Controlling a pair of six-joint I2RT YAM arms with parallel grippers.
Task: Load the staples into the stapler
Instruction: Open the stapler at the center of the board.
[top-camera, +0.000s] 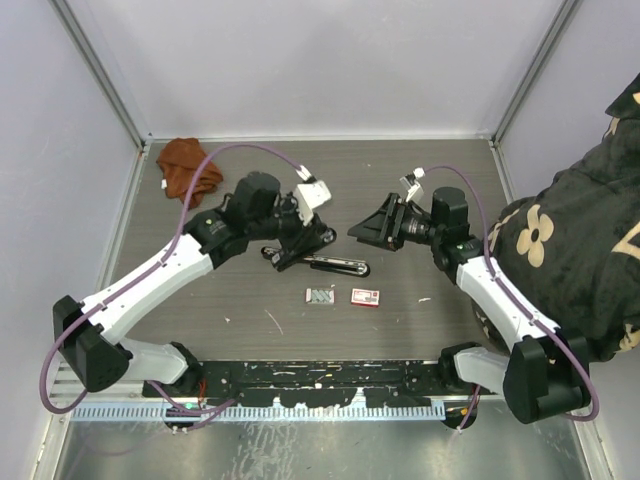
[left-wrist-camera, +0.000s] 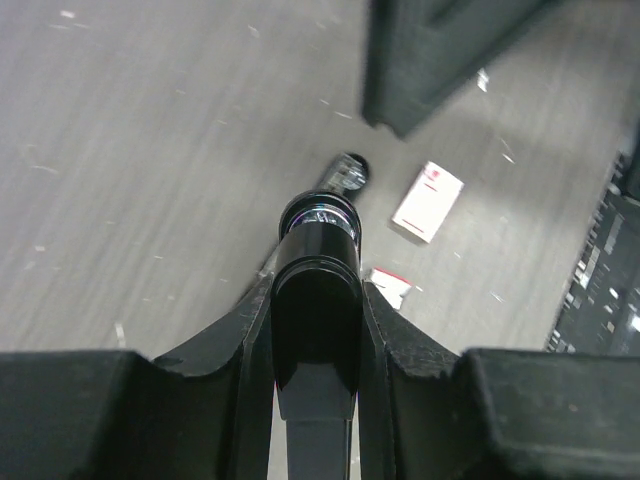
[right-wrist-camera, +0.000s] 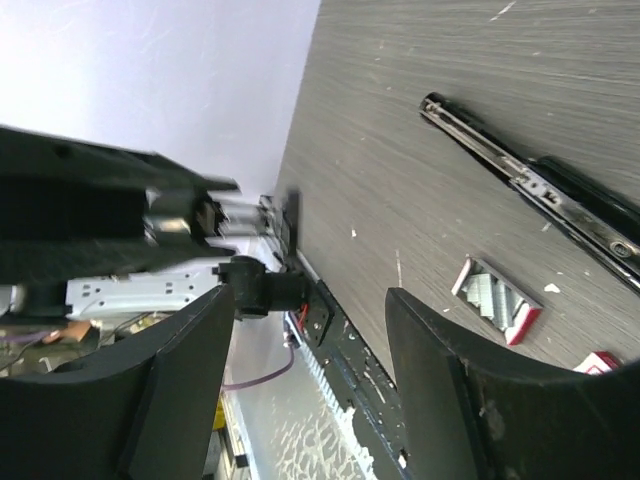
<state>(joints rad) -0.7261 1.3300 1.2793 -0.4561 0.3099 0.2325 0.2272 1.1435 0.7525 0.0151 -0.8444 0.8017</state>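
Note:
The black stapler (top-camera: 335, 264) lies opened out on the table's middle, its silvery rail (right-wrist-camera: 530, 180) bare. My left gripper (top-camera: 292, 248) is shut on a separate black thing, which fills the gap between its fingers. The staples (top-camera: 320, 295) sit in a tiny grey tray just in front of the stapler; in the right wrist view the staples (right-wrist-camera: 497, 300) show as grey strips. Their red-and-white box (top-camera: 365, 297) lies beside the tray, and the box (left-wrist-camera: 428, 200) also shows past the stapler's tip. My right gripper (top-camera: 358, 230) hovers open right of the stapler, nothing between its fingers (right-wrist-camera: 440, 390).
A crumpled rust-brown cloth (top-camera: 188, 168) lies at the back left corner. A person in a dark flowered garment (top-camera: 560, 250) stands at the right edge. A black rail (top-camera: 330, 380) with the arm bases runs along the near table edge.

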